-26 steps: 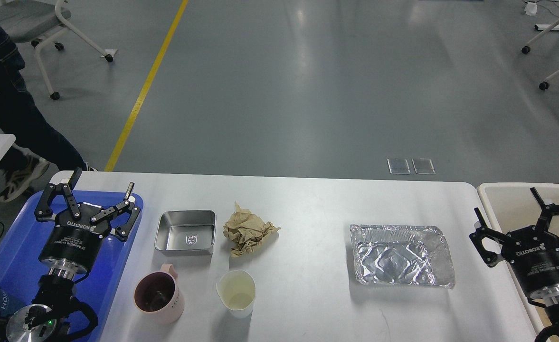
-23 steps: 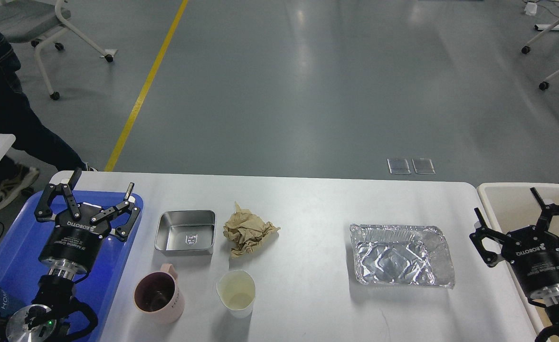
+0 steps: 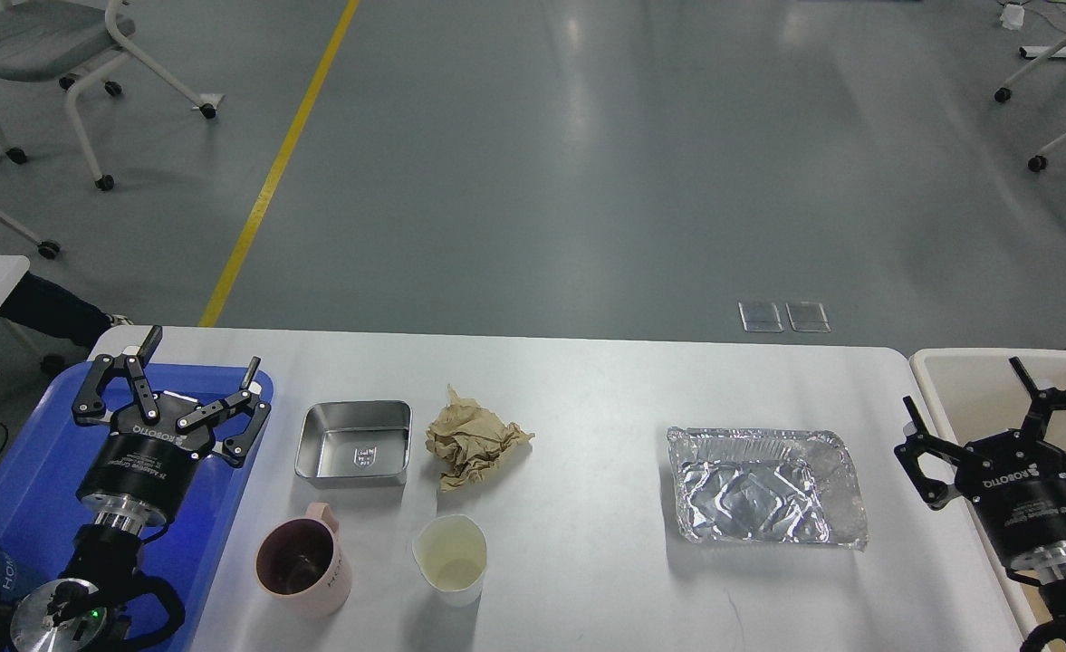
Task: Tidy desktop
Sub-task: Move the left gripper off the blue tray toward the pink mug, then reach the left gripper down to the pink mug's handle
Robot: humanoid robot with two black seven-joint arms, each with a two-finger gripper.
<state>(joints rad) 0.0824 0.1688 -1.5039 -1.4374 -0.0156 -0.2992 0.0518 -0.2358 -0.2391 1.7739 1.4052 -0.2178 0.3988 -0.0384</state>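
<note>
The desktop (image 3: 587, 380) fills the lower half of the head view, a wide white top with rounded corners, its far edge running in front of a grey floor that carries a yellow line (image 3: 279, 163). At its left end lies a blue tray (image 3: 7, 507), partly covered by the left arm, and off its right end sits a beige bin (image 3: 967, 380), of which only the far left part shows. On the right part of the desktop rests a crumpled foil tray (image 3: 763, 487), lying flat and well apart from everything else. Left of the middle stands a shallow square metal tin (image 3: 354, 443), just beside the blue tray's right edge. Touching or nearly touching the tin's right side is a wad of brown paper (image 3: 473, 439). Nearer the front edge stands a pink mug (image 3: 302, 561), upright, with its handle turned toward the tin. Just right of it is a white paper cup (image 3: 450, 557), upright and in front of the brown paper. The left gripper (image 3: 196, 369) hangs over the blue tray with its jaws spread wide and nothing between them. The right gripper (image 3: 965, 388) hangs over the beige bin, its jaws likewise spread apart and grasping nothing. An office chair (image 3: 52, 45) stands at the far left on the floor.
</note>
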